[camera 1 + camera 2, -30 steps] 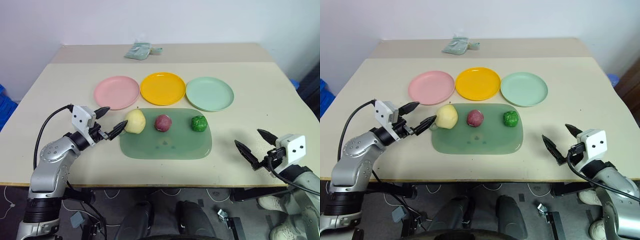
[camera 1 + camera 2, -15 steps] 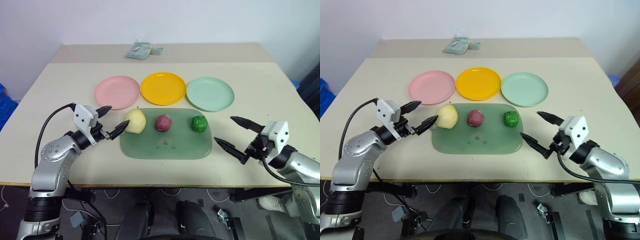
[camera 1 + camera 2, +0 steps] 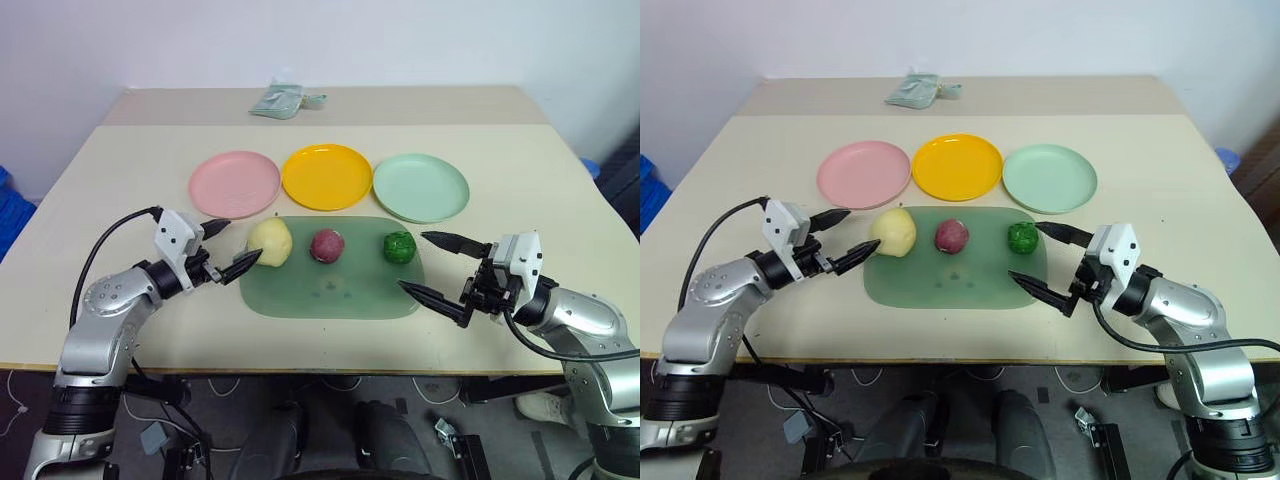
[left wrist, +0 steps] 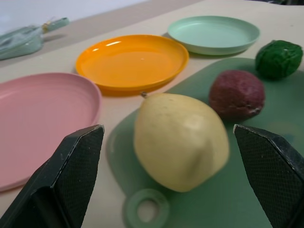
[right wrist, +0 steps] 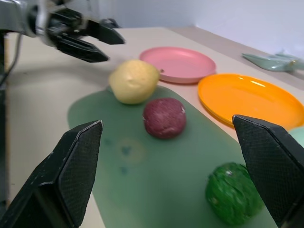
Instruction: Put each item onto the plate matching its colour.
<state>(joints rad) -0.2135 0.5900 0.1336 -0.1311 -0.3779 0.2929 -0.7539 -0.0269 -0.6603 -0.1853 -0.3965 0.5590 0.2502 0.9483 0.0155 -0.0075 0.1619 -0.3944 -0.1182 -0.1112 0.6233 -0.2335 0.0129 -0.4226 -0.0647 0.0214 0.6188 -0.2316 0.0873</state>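
Observation:
A pale yellow pear (image 3: 270,243), a dark red ball (image 3: 326,245) and a bumpy green lump (image 3: 399,247) lie in a row on a translucent green tray (image 3: 330,290). Behind the tray stand a pink plate (image 3: 234,184), a yellow-orange plate (image 3: 326,176) and a mint green plate (image 3: 420,187), all bare. My left gripper (image 3: 245,240) is open just left of the pear (image 4: 180,140), with one fingertip beside it. My right gripper (image 3: 412,261) is open at the tray's right end, just right of the green lump (image 5: 232,192), holding nothing.
A crumpled pale green bag (image 3: 287,101) lies at the far edge of the table (image 3: 540,180). The beige tabletop has open room left and right of the plates and along its front edge.
My right gripper has swung left and turned inward, from the table's right front to the tray's right end by the green lump. The left gripper has stayed by the pear.

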